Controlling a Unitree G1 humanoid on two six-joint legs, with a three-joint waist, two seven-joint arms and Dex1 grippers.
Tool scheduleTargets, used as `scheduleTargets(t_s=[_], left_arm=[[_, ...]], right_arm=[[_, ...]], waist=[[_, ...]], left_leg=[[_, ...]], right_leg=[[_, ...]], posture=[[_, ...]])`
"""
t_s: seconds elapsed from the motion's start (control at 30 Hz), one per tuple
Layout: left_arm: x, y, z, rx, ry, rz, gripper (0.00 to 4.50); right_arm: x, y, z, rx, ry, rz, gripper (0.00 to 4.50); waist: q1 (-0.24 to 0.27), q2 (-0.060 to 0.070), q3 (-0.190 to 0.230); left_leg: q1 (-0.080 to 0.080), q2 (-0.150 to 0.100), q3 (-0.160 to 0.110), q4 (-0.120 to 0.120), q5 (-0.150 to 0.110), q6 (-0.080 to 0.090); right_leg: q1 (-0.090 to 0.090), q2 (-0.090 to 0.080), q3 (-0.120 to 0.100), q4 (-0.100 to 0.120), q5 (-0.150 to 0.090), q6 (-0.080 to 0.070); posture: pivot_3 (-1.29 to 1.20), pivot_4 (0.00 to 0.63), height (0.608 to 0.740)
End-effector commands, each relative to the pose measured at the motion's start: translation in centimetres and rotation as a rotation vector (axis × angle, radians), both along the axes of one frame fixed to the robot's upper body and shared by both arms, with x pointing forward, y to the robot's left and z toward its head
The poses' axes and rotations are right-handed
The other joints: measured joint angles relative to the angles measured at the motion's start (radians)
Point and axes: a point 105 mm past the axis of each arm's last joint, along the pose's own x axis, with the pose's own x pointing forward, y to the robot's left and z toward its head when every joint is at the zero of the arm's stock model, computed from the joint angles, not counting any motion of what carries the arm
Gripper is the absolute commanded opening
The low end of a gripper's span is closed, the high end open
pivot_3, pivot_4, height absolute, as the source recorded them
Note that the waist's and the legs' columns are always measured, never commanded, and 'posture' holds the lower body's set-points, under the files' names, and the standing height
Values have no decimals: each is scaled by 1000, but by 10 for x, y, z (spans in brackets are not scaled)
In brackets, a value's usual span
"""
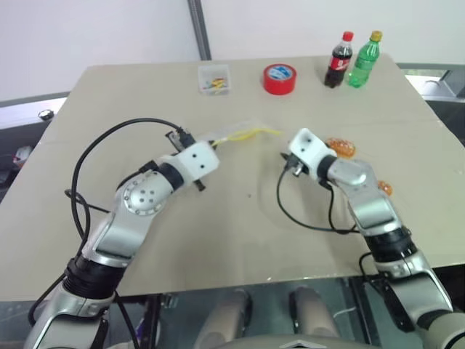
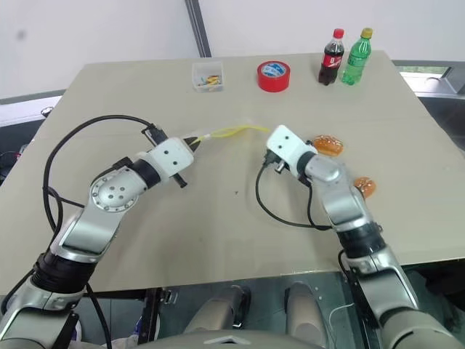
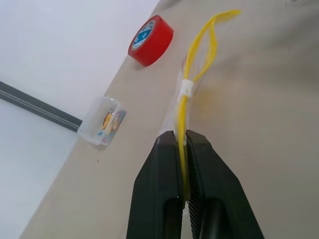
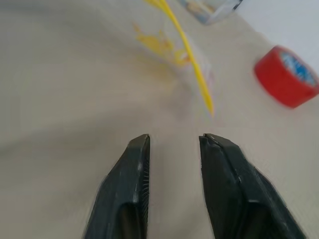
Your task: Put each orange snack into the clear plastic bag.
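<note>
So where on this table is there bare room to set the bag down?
Bare table lies between the two arms toward the near edge, and left of the small clear box. The far edge is crowded: red tape roll and two bottles.

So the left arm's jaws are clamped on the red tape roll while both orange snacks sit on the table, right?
Not quite. The left gripper has its jaws clamped on the clear plastic bag, as the left wrist view shows. The red tape roll lies untouched; both orange snacks sit on the table.

No lettering can be read anywhere: the red label on the dark cola bottle [image 1: 339, 59] and the blue-white face of the red tape roll [image 1: 280, 78] stay illegible.
</note>
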Motion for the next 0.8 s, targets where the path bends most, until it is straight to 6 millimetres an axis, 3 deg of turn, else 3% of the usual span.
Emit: scheduleTargets(t_s=[0.03, 0.2, 0.37, 0.63, 0.8], left_arm=[[-3, -3, 15, 6, -63, -48, 0], [-6, -4, 14, 19, -63, -84, 0], [-12, -8, 12, 27, -68, -107, 0], [-28, -12, 7, 68, -70, -147, 0], [-35, -12, 5, 56, -68, -170, 0]], right_arm=[[-19, 23, 32, 242, 58, 74, 63], [-26, 65, 41, 403, 138, 140, 63], [-17, 85, 38, 501, 192, 132, 63], [-9, 91, 32, 621, 281, 97, 63], [7, 92, 18, 648, 322, 14, 63]], waist=[[-7, 0, 0], [-7, 0, 0], [-5, 0, 0], [-7, 1, 0], [-10, 1, 0]], left_leg=[[0, 0, 0, 0, 0, 0], [1, 5, 1, -1, 0, -1], [1, 3, 1, 0, 0, -1], [1, 3, 1, 0, 0, -1], [2, 4, 1, -1, -1, -1]], right_leg=[[0, 0, 0, 0, 0, 0], [0, 1, 0, 1, 1, -2], [0, 2, 0, 0, 1, -2], [-1, 3, 0, 1, 1, -2], [-1, 4, 0, 1, 1, -2]], posture=[[0, 150, 710], [0, 150, 710], [0, 150, 710], [0, 150, 710], [0, 150, 710]])
